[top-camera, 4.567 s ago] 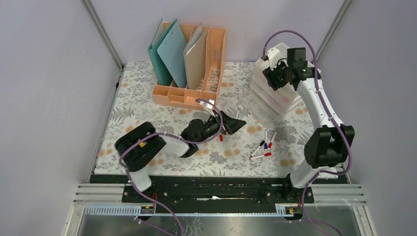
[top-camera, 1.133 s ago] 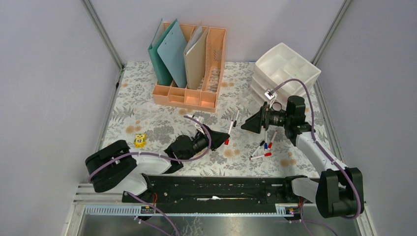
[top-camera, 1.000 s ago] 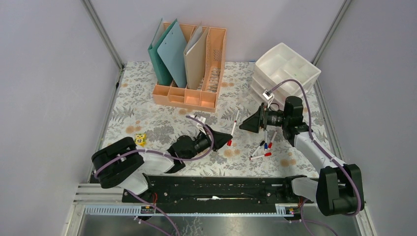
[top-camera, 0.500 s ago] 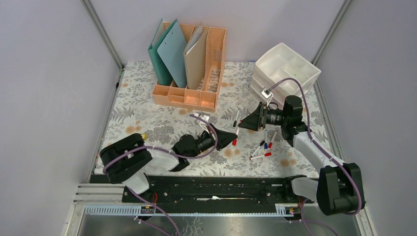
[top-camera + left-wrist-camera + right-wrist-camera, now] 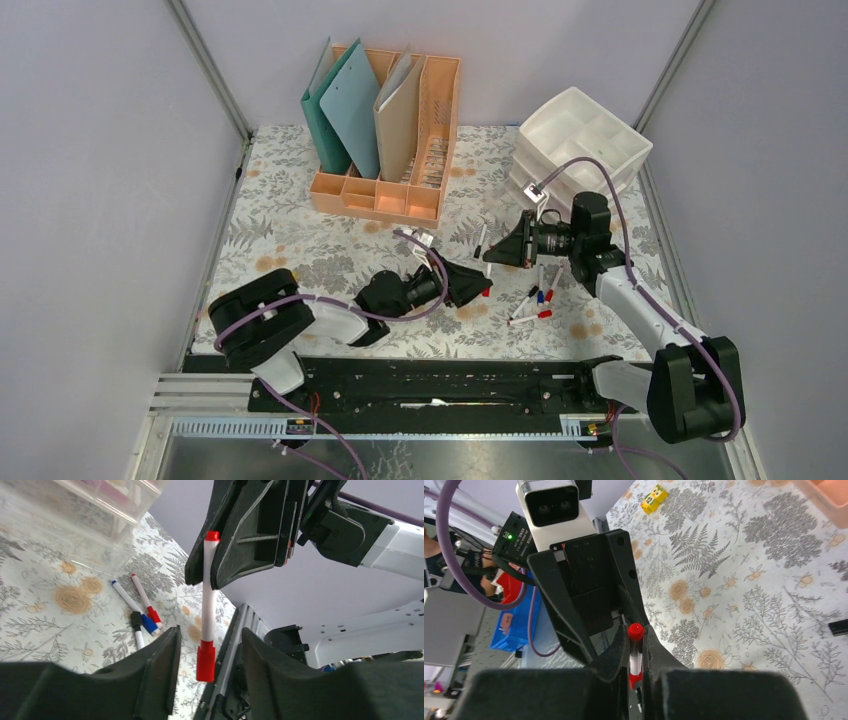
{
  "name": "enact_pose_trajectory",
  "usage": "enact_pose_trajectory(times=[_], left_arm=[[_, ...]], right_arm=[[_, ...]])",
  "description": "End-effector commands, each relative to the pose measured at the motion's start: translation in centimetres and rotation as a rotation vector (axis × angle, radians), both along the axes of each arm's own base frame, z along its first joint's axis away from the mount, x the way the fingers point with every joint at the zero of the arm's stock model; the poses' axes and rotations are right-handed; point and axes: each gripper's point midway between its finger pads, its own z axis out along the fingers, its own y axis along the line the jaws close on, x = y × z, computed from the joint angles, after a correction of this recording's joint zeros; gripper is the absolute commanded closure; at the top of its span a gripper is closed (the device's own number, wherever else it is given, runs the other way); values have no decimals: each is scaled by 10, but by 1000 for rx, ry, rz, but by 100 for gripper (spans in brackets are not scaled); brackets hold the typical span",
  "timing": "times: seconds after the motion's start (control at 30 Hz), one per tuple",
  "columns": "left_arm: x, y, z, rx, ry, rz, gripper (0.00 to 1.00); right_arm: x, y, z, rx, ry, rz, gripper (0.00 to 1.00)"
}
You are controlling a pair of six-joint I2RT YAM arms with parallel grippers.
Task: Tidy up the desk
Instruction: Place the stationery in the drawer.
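Observation:
The desk (image 5: pixel 300 240) is covered in a fern-and-flower cloth. Above its middle, a white marker with a red cap (image 5: pixel 487 272) stands upright between both grippers. My right gripper (image 5: pixel 492 256) is shut on the marker's upper end (image 5: pixel 635 652), seen between its pads in the right wrist view. My left gripper (image 5: pixel 478 285) is open. Its fingers (image 5: pixel 160 660) flank the red cap (image 5: pixel 206 660) with a gap on each side. Four more markers (image 5: pixel 535 300) lie on the cloth under the right arm.
A peach file rack (image 5: pixel 385 190) with folders stands at the back. A white drawer unit (image 5: pixel 580 140) sits at the back right. A black-and-white pen (image 5: pixel 480 238) lies near the grippers. A small yellow figure (image 5: pixel 654 496) sits on the cloth at the left.
My left gripper carried the red marker rightward to the right gripper. The right gripper closed on the marker's top, and the left jaws then opened off it.

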Motion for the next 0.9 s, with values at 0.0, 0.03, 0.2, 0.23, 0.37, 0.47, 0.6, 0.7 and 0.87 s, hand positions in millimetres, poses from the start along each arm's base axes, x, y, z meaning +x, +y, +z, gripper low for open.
enact_pose_trajectory(times=[0.0, 0.03, 0.2, 0.23, 0.37, 0.47, 0.6, 0.7, 0.87], left_arm=[[-11, 3, 27, -29, -100, -47, 40], [-10, 6, 26, -10, -107, -38, 37], [-1, 27, 12, 131, -139, 44, 23], [2, 32, 6, 181, -143, 59, 20], [18, 52, -1, 318, -157, 125, 2], [30, 67, -11, 382, -123, 180, 1], [36, 76, -26, 416, -62, 206, 1], [30, 74, -37, 413, -33, 157, 1], [16, 74, -38, 346, -35, 91, 1]], right_arm=[[2, -3, 21, -62, -200, 4, 100], [3, -5, 21, -85, -233, 0, 100], [18, -27, 16, -288, -373, -85, 100], [22, -33, 14, -340, -397, -113, 100], [49, -63, 19, -517, -517, -274, 100], [70, -85, 33, -622, -601, -392, 100], [93, -106, 42, -735, -677, -487, 100], [112, -119, 40, -818, -711, -531, 99], [140, -127, 28, -886, -729, -577, 98]])
